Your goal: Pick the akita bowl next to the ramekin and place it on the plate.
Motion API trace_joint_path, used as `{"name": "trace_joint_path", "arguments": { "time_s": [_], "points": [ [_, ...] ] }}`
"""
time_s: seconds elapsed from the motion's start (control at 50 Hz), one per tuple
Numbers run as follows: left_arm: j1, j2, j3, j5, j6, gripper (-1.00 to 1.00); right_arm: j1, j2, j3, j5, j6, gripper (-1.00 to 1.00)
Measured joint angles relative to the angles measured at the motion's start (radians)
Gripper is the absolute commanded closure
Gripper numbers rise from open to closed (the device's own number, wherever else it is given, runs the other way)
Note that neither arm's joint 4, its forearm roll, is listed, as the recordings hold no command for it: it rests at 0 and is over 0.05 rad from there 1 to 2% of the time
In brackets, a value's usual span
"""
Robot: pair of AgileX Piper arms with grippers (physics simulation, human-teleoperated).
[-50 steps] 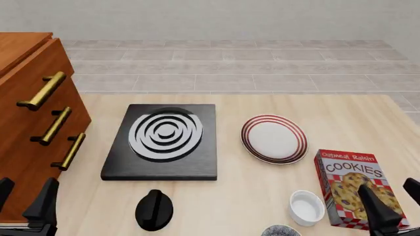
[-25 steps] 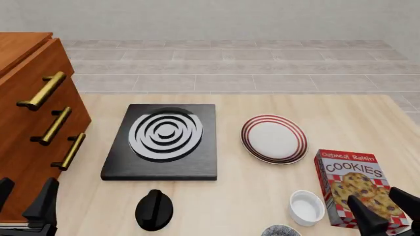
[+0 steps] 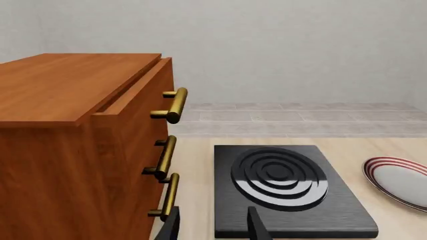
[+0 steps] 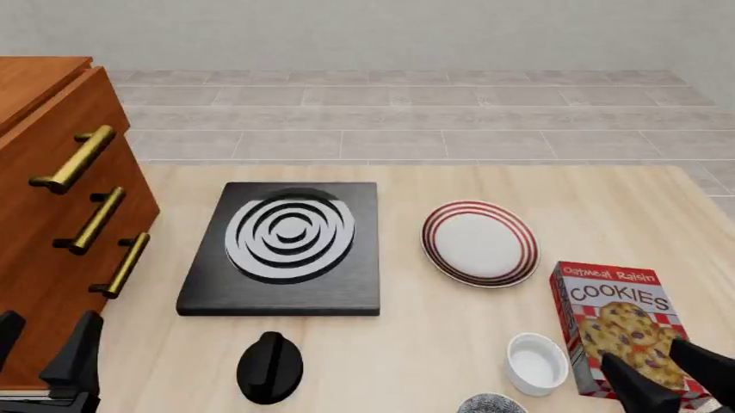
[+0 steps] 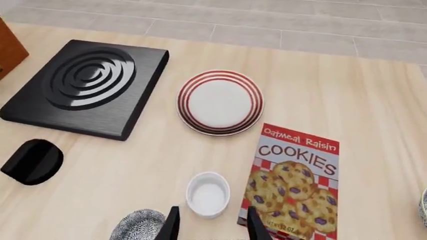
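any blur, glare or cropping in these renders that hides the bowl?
No blur or glare in any view, only soft shadows. Front view crops the akita bowl at the bottom edge. Right wrist view shows more of it, beside the ramekin. Left wrist view misses it entirely.

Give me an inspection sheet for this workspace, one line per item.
Surface: pale wooden table, flat.
Job's things: akita bowl at the near edge beside the ramekin, not yet grasped; plate bare, farther back.
Clutter: cookie box lying flat beside the ramekin; black stove; black knob; part of another patterned dish at the right wrist view's edge.
Hands: left hand open, holding nothing; right hand open, to the right of the ramekin and akita bowl.
Cables: nothing seen.
Surroundings: wooden drawer cabinet with brass handles; tiled floor, plain wall.
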Motion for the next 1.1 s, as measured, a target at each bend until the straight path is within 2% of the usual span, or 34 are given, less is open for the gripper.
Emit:
{"name": "trace_joint_path", "arguments": {
  "time_s": [0.54,0.78,1.1],
  "points": [
    [0.0,0.0,0.0,0.0,0.0,-1.0,0.096,0.089,-0.023,0.039,0.052,-1.0],
    [0.0,0.0,0.0,0.0,0.0,-1.0,0.116,0.122,-0.005,0.037,0.059,-1.0],
    [0.0,0.0,0.0,0.0,0.0,-1.0,0.172,0.185,0.033,0.004,0.094,-1.0]
  ]
}}
